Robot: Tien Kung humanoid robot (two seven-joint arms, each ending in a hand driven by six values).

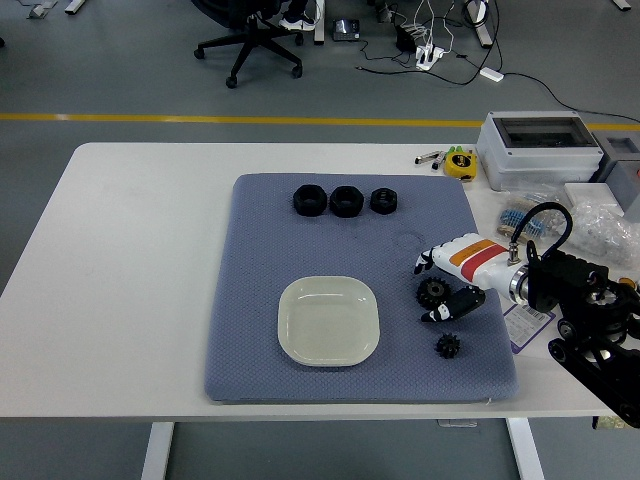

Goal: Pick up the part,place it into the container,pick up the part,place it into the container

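A black gear [432, 292] lies on the blue-grey mat [260, 260], right of the pale square dish [328, 320]. My right hand [426, 290] comes in from the right and brackets that gear. Its white fingers [428, 262] are spread just behind the gear and its black thumb [452, 306] sits just in front. I see no grip on the gear, and the hand is open. A smaller black gear [447, 346] rests nearer the mat's front right corner. The dish holds nothing. My left arm is out of view.
Three black nuts [345, 201] stand in a row at the mat's far edge. On the table's right side are a grey box [540, 148], a yellow tape measure [460, 162], plastic bags [610, 222] and a label [528, 322]. An office chair stands on the floor beyond.
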